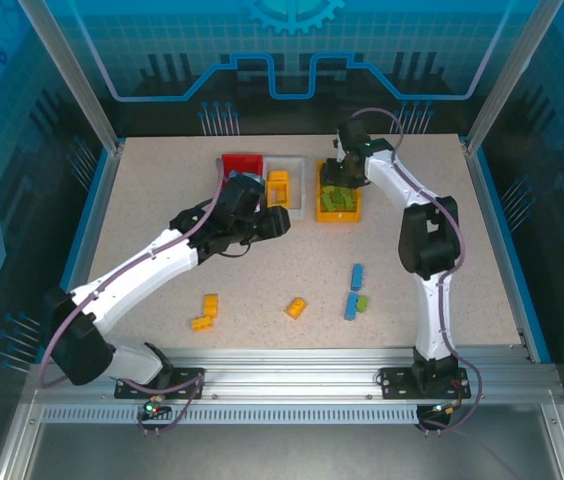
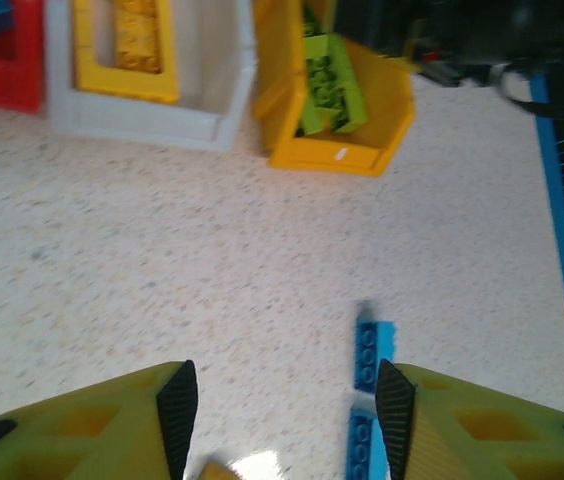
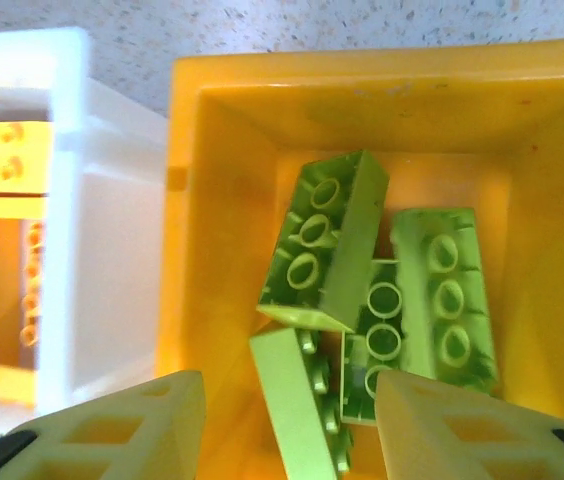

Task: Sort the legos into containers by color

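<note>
Looking first at the right gripper (image 3: 290, 405): spread wide, holding nothing, poised directly over the yellow-orange bin (image 3: 212, 100), just above a loose heap of lime green legos (image 3: 327, 240). Could go wrong on the way out by dragging a finger across the tilted top brick and flicking it over the wall. Could also hook the rim and shove the bin into the white bin (image 3: 112, 200) just beside it. Safer to lift straight up before swinging away.

Turning to the left gripper (image 2: 287, 415): likewise parted and empty, high over the bare table (image 2: 162, 260), with two blue legos (image 2: 367, 355) lying end to end in view beside one finger. Easy to come down off-centre there, pinching only an edge and squirting a brick aside, or catching both at once. Small yellow scrap (image 2: 217, 470) at the bottom edge between the fingers: impossible to identify.

Moving outward in the top view: red bin (image 1: 243, 163), white bin and yellow-orange bin in a row at the far side. Blue showing in the red one, yellow-orange in the white one. Not yet sorted, lying on the table: three yellow-orange legos (image 1: 210, 302), the two blue, and one lime green lego (image 1: 362, 302) touching a blue. Risk of grabbing that touching pair together and dropping green into the wrong bin. Risk too of the two arms meeting over the crowded row of bins.
</note>
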